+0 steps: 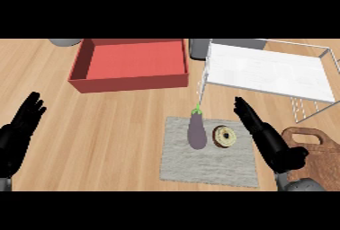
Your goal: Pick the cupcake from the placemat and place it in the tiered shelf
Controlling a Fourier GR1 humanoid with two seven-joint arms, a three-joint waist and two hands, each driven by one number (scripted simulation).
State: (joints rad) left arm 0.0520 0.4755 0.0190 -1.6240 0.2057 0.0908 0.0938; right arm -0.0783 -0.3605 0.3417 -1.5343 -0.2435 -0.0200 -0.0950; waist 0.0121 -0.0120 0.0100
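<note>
- While the round brown-and-cream cupcake [224, 136] sits untouched on the grey fabric placemat [210, 167], beside a purple aubergine [196, 130], the pick appears not yet begun.
- Right hand [266, 134]: fingers straight, holding nothing, just beside the cupcake.
- Left hand [20, 128]: open, resting at the left edge.
- Next, in my judgement: close round the cupcake, then carry it to the white wire tiered shelf [266, 72].

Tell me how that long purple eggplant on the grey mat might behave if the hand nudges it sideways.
The eggplant looks rounded and elongated, so a sideways nudge would probably make it roll rather than slide. Its skin looks smooth, so it could be slippery. It lies close to the cupcake, so a nudge from the left may well bump it toward the right hand.
</note>
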